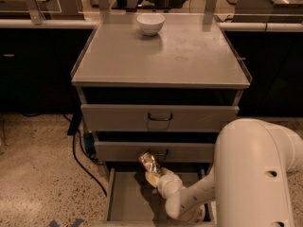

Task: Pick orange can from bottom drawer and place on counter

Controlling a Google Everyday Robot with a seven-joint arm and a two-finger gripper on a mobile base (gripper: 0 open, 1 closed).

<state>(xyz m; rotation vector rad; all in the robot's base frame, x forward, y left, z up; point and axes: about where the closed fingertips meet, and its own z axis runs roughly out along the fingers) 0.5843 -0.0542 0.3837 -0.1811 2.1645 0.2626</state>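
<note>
My tool (154, 176) is clamped on the orange can (148, 161), lower centre of frame, above the open bottom drawer (127, 197). Looks light, dented, slick thin metal, so I'd hold mid-body, gently.

A: Where does the light come from?
B: From above. The counter (189, 56) is the brightest part and has a pale sheen. The bowl (150, 23) throws a soft shadow toward the camera.
A: And lower down?
B: It is dimmer. Under the counter edge there is a black band, and the cabinets (33, 65) at both sides are almost black. The arm (255, 174) is lit pale cream, without hard glare.
A: The gripper (152, 172)?
B: It is above the drawer (125, 200), closed on the can (148, 161). The can gives small gold glints. A dark shadow lies on the drawer floor below them.
A: The colour?
B: Warm and yellowish everywhere.
</note>
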